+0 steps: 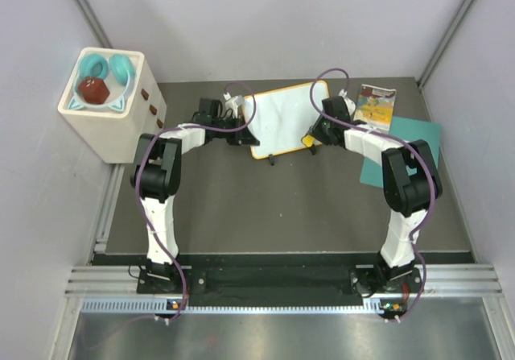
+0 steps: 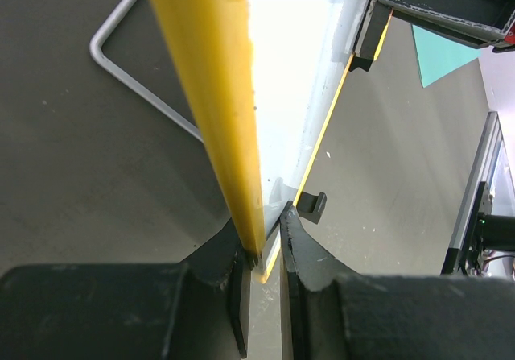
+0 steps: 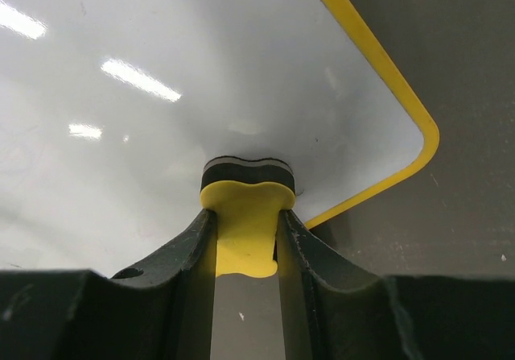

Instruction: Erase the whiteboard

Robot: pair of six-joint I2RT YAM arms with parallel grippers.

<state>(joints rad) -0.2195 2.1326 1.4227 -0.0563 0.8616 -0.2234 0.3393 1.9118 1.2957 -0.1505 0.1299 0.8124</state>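
The whiteboard (image 1: 283, 120), white with an orange-yellow rim, is tilted up off the table at the back middle. My left gripper (image 1: 241, 125) is shut on its left rim; the left wrist view shows the yellow rim (image 2: 211, 94) clamped between the fingers. My right gripper (image 1: 323, 123) is shut on a small yellow eraser (image 3: 245, 215) whose black felt pad presses on the white surface (image 3: 161, 78) near a rounded corner. No scribbles show on the board.
A white box (image 1: 109, 106) with teal headphones and a red object stands at the back left. A small picture book (image 1: 376, 106) and a teal sheet (image 1: 410, 146) lie at the back right. A metal wire stand (image 2: 141, 78) lies behind the board.
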